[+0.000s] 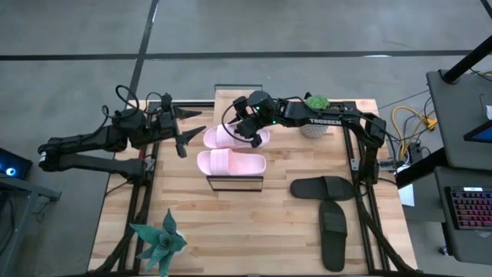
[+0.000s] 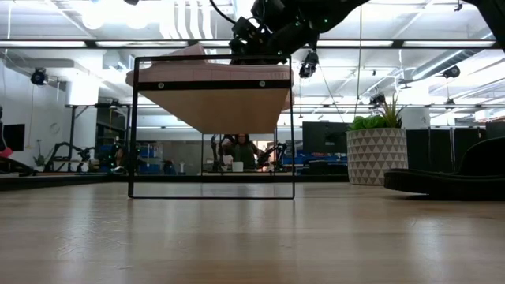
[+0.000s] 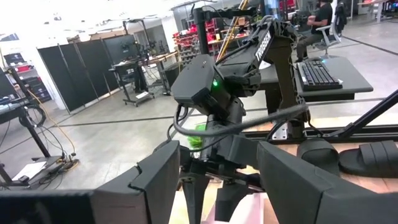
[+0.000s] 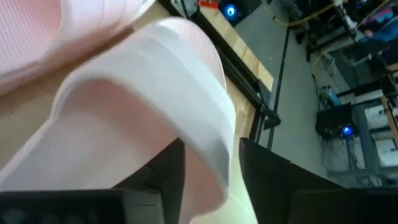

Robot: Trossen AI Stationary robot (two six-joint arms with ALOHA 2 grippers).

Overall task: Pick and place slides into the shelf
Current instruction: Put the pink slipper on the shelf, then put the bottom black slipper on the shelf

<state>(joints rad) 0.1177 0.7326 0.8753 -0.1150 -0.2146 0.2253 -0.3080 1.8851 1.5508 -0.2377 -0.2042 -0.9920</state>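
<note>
One light pink slide (image 1: 231, 163) lies flat on the shelf's (image 1: 234, 183) wood top. The second pink slide (image 1: 223, 137) is just beyond it, with my right gripper (image 1: 250, 132) opening at it. In the low view the gripper (image 2: 268, 39) is above the shelf's plank (image 2: 209, 79). Whether this slide rests on the plank, I cannot tell. Two black slides (image 1: 323, 187) (image 1: 333, 235) lie on the table at the near right. My left gripper (image 1: 188, 127) hovers open and empty to the left of the pink slides. My right gripper is letting go of the far pink slide's wide strap (image 4: 205, 143) between its two fingers (image 4: 163, 177), at the strap's edge. The fingers come from above and from the table's right, pointing down at a slant. The gripper hides how the sole sits under it.
A white patterned pot with a green plant (image 1: 314, 123) stands at the far right, close behind my right arm. A teal artificial plant (image 1: 157, 242) stands at the near left corner. Bare tabletop (image 1: 246, 231) lies in front of the shelf.
</note>
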